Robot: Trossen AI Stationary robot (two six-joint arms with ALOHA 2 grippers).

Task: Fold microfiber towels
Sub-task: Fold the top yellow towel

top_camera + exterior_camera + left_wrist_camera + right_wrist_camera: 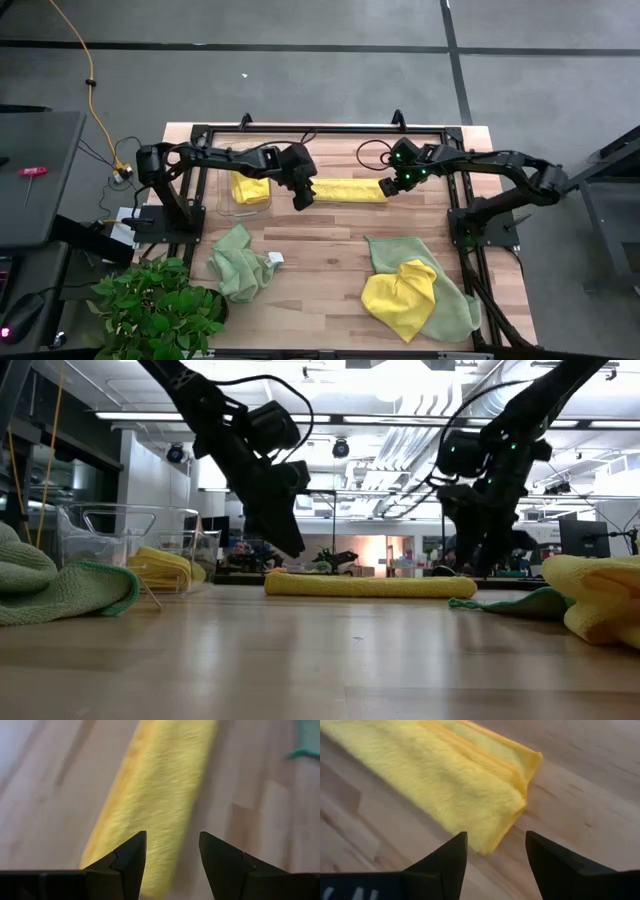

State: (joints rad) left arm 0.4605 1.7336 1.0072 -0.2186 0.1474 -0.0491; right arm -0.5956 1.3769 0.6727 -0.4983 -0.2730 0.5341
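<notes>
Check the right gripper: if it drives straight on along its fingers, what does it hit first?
Probably the folded yellow towel: the right gripper, jaws open, points at its near end. Depth unclear; the table lies just beneath.

My wooden table [330,255] carries: folded yellow towel [345,189], clear bin [228,203], crumpled green towel [238,262], yellow-on-green towel pile [412,292].

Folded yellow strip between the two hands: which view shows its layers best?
Right wrist view: the folded yellow strip fills it, its stacked edges plain at one end. High view shows its whole length between both arms, low view a flat side profile, left wrist view a blurred stretch.
</notes>
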